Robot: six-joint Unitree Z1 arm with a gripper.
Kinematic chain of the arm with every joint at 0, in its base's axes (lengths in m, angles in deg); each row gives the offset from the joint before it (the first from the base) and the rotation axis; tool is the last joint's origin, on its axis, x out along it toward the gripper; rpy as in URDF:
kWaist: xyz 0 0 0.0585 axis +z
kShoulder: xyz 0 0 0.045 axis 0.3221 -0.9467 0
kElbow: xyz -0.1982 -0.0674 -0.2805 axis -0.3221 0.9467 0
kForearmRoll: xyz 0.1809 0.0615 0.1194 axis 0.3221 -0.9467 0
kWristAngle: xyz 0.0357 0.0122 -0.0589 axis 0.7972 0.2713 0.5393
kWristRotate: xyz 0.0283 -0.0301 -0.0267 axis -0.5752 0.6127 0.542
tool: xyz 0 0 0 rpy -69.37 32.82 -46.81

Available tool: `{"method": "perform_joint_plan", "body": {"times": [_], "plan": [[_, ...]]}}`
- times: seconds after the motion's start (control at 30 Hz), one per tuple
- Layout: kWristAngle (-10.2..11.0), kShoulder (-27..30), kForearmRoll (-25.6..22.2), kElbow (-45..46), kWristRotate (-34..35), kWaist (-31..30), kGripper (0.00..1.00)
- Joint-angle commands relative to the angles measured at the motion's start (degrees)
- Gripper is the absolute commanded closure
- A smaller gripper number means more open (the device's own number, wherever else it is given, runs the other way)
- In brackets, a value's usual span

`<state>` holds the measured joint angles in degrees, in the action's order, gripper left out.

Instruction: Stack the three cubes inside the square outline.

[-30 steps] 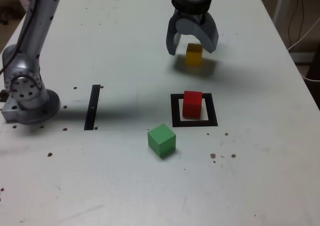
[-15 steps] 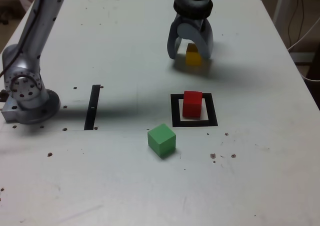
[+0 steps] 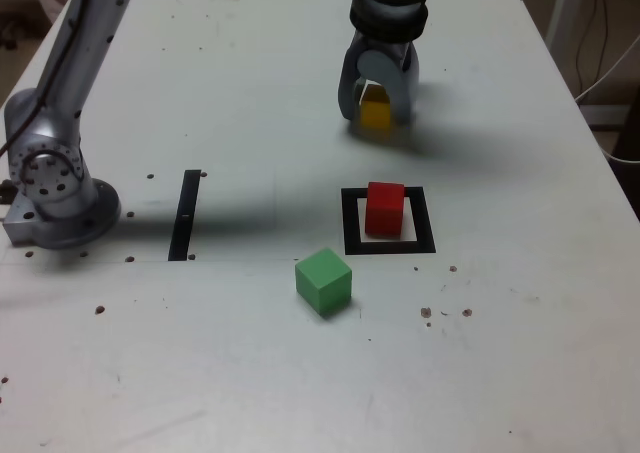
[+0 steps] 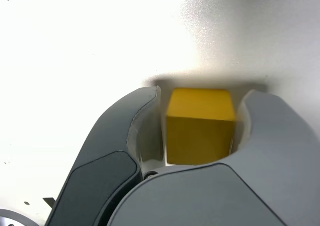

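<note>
The table (image 3: pixel 250 93) is pale grey with some small dark specks, and a thin black strip (image 3: pixel 185 214) lies on it at the exterior view's left. My gripper (image 3: pixel 377 103) is low at the far side of the table, with the yellow cube (image 3: pixel 375 112) between its jaws. In the wrist view the jaws are closed almost to the width of this cube (image 4: pixel 200 132); one jaw seems to touch its side, at the other I cannot tell if a thin gap is left. The cube looks to sit on the table, not lifted.

I judge the step is the grasp of the yellow cube. To do it well, I would finish the closing slowly so the cube is not pushed sideways, keep it centred and square between the jaws, and lift straight up only when both sides are firm.

The square outline (image 3: pixel 426 235) is nearer to the camera, well apart from the gripper. The red cube (image 3: pixel 385 208) stands inside it, upright. The green cube (image 3: pixel 323 281) is outside, just beside the outline's near corner at the exterior view's left.
</note>
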<state>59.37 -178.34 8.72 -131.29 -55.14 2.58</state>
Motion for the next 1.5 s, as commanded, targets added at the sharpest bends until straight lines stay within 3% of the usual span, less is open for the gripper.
{"method": "perform_joint_plan", "body": {"times": [0.0,0.47,0.83,1.0,1.2,1.47], "plan": [[0.08,-0.17,-0.25,0.02,0.28,0.05,0.71],[1.1,2.68,-3.5,-1.29,0.93,-1.73,0.74],[0.7,12.93,-10.97,-1.88,8.78,-14.87,0.75],[-0.2,14.81,-12.6,-0.53,14.5,-21.28,0.74],[-2.5,14.89,-10.74,2.65,22.23,-26.37,0.74],[-4.02,13.13,-7.46,4.48,26.7,-27.7,0.74]]}}
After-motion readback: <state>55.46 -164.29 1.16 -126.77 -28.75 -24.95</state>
